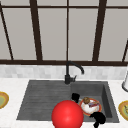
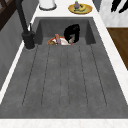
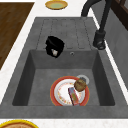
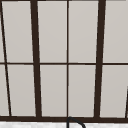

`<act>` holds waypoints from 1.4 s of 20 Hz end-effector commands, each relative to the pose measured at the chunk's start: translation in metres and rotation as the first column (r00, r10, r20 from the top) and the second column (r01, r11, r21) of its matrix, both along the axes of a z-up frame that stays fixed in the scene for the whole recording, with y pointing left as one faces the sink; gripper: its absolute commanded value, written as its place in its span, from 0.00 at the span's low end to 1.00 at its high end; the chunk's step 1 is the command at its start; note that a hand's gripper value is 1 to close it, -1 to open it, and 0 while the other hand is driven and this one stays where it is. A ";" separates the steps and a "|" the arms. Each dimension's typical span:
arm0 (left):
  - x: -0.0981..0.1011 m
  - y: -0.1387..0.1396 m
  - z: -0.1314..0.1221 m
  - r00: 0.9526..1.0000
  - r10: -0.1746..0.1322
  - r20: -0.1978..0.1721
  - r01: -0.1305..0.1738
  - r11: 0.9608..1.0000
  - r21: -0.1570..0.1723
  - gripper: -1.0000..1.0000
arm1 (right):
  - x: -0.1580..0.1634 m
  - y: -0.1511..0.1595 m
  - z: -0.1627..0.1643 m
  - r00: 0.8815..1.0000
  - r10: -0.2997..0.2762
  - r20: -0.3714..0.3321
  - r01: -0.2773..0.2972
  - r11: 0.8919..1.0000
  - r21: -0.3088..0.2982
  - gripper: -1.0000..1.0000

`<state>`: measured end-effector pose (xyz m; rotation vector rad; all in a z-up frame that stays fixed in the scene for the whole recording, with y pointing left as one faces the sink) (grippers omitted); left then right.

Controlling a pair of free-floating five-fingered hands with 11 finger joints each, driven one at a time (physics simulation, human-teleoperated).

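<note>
Pale window panes with dark brown bars (image 4: 35,62) fill the wall behind a dark grey stone sink (image 1: 37,100), which is set in a white countertop (image 1: 12,85) with a black curved tap (image 1: 68,75) at its back edge. At the bottom of the sink's deep basin lies a round plate with a red rim and a white centre (image 3: 57,93). A brown, ball-shaped piece of food (image 3: 80,85) and a small reddish-purple packet (image 3: 73,96) rest on the plate, and both lie partly over its rim.

Judging by how things lie, the plate has not been lifted, since it sits flat on the basin floor and neither hand grips it. The left hand (image 1: 75,97) hangs over the step between the ribbed draining board and the basin, just beside the plate. I cannot tell whether it is open or closed. The right hand (image 1: 98,117) floats near the front right corner of the sink, close to the plate's rim in the front view, and its state is just as unclear. A large glossy red sphere (image 1: 67,115) sits low in the front view, left of the plate.
</note>
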<state>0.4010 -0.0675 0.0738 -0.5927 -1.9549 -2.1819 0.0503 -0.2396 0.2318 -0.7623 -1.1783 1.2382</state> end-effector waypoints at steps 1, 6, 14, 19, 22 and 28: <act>0.002 0.000 0.031 1.000 -0.023 0.000 0.023 1.000 0.000 1.00 | 0.000 0.000 0.000 1.000 0.000 0.000 0.000 1.000 0.000 0.50; 0.001 0.000 0.071 0.999 -0.032 0.001 0.032 0.999 -0.017 1.00 | 0.000 0.000 0.000 1.000 0.000 0.000 0.000 1.000 0.000 0.50; -0.003 0.000 0.136 1.000 -0.030 -0.005 0.030 1.000 0.002 1.00 | 0.000 0.000 0.000 1.000 0.000 0.000 0.000 1.000 0.000 0.50; -0.009 0.000 0.176 1.000 -0.012 -0.022 0.011 1.000 -0.006 1.00 | 0.000 0.000 0.000 1.000 0.000 0.000 0.000 1.000 0.000 0.50; -0.013 0.000 0.201 1.000 -0.009 -0.024 0.009 1.000 -0.006 1.00 | 0.000 0.000 0.000 1.000 0.000 0.000 0.000 1.000 0.000 0.50; -0.029 0.015 0.233 0.998 -0.001 -0.062 0.004 0.999 0.047 1.00 | 0.000 0.000 0.000 1.000 0.000 0.000 0.000 1.000 0.000 0.50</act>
